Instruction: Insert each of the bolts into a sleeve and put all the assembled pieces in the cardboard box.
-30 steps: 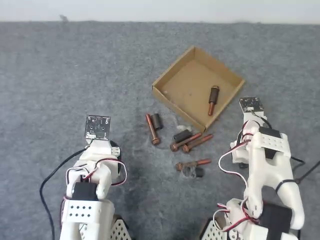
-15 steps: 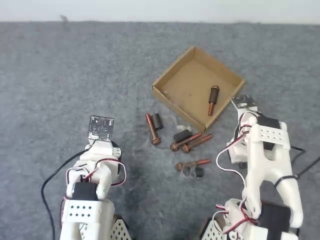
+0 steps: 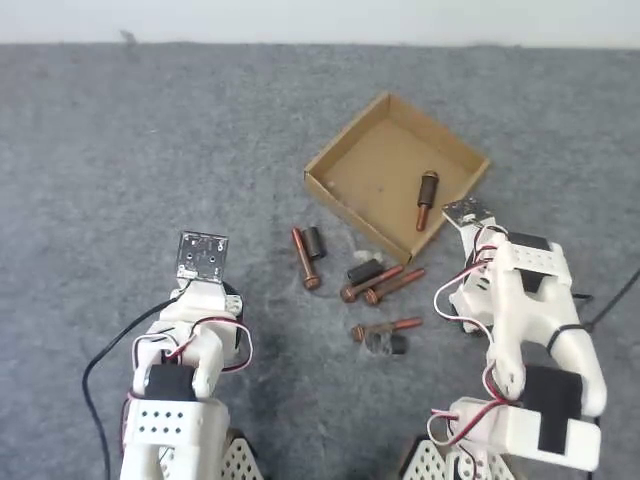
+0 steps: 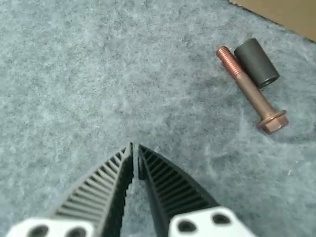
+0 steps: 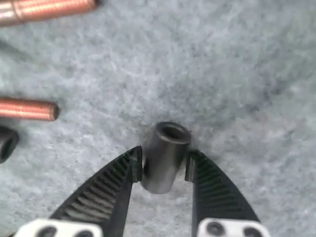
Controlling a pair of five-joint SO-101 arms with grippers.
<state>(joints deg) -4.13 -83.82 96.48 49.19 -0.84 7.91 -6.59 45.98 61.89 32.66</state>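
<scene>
Open brown cardboard box on your grey worktop; one copper bolt seated in a black sleeve lies inside. Four loose copper bolts and black cylindrical sleeves lie just beside it. Another short black sleeve, open end showing, sits between the right arm's jaws.

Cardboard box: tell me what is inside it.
One bolt, a dark sleeve on its end, lies in the cardboard box. Its near walls hide a strip of floor.
</scene>
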